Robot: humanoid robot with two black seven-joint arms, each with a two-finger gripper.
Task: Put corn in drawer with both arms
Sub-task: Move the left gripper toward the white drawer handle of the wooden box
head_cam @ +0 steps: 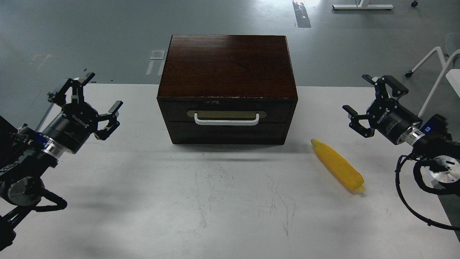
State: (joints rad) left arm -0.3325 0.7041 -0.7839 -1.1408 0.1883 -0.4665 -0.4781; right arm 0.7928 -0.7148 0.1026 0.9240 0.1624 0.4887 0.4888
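The yellow corn [337,165] lies on the white table, right of the cabinet and in front of it, its tapered tip pointing toward the cabinet. The dark brown cabinet [227,64] stands at the table's back middle. Its drawer [227,110] is closed, with a white bar handle [226,119] on a brass plate. My left gripper [94,95] hovers open at the left, well away from the cabinet, holding nothing. My right gripper [366,102] hovers open at the right, above and behind the corn, also holding nothing.
The white table [151,201] carries faint scuff marks at its front middle. Beyond the table lies grey floor with tape marks. A white chair frame [436,68] stands off the right edge, and a white desk foot [362,6] is at the far top right.
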